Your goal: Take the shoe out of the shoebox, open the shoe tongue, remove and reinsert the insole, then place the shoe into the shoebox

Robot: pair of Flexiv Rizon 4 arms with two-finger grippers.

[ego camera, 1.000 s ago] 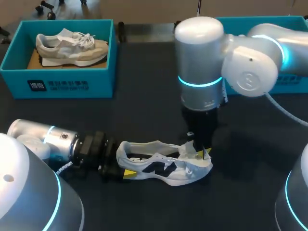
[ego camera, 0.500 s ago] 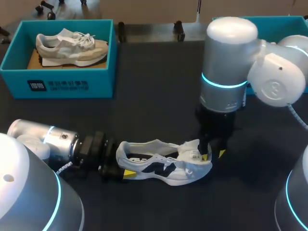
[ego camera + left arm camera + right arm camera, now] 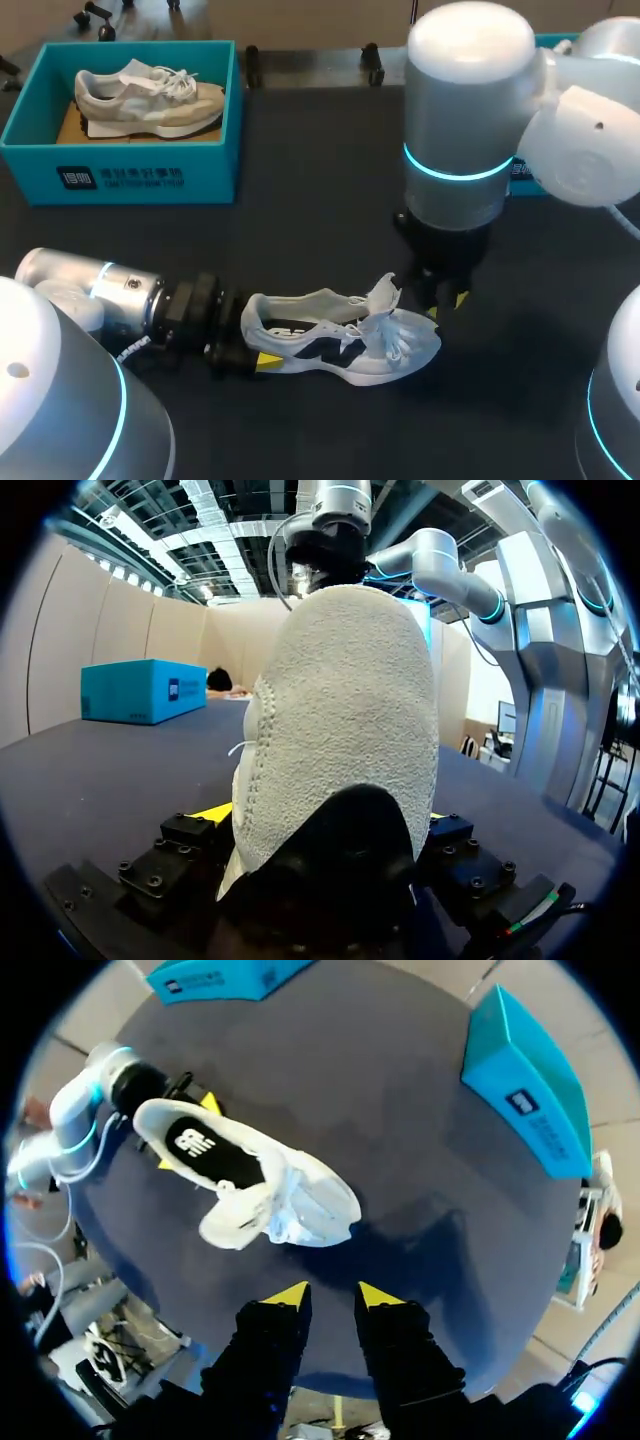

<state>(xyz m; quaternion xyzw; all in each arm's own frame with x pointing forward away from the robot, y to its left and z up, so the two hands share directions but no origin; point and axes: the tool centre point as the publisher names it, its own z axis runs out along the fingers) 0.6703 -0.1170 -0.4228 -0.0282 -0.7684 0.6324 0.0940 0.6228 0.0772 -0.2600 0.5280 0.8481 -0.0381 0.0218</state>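
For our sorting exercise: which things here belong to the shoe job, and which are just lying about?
Job in hand: white shoe, its heel held by the left gripper; right gripper, empty above the toe; blue box at right, probably the shoe's own.
Lying about: blue box at left; beige shoe in it.

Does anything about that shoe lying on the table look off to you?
Yes. The white shoe has its tongue pulled upright, and its laces spill loose over the toe. The left hand clamps the heel; the right hand hovers empty above the toe.
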